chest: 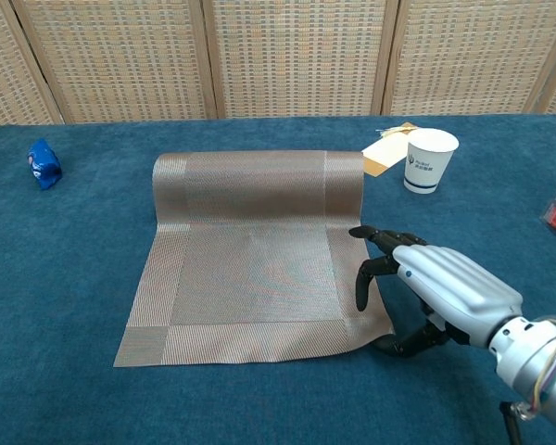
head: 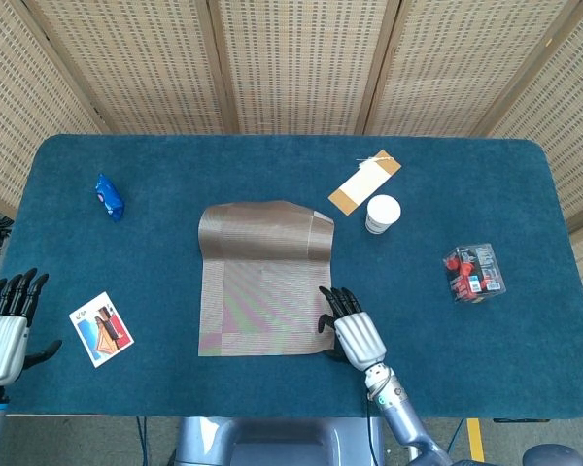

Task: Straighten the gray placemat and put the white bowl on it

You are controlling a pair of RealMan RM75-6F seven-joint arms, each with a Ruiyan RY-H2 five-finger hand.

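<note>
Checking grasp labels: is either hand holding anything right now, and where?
The right hand grips the placemat at its near right corner, fingers on top and thumb at the edge. The left hand holds nothing.

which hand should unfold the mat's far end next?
Right. The right hand is already at the gray placemat's near right edge; the left hand sits far off at the table's left edge.

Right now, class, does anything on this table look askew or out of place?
Yes. The gray placemat is not flat: its far edge curls up in a roll. The right hand touches its near right corner, which lifts slightly.
</note>
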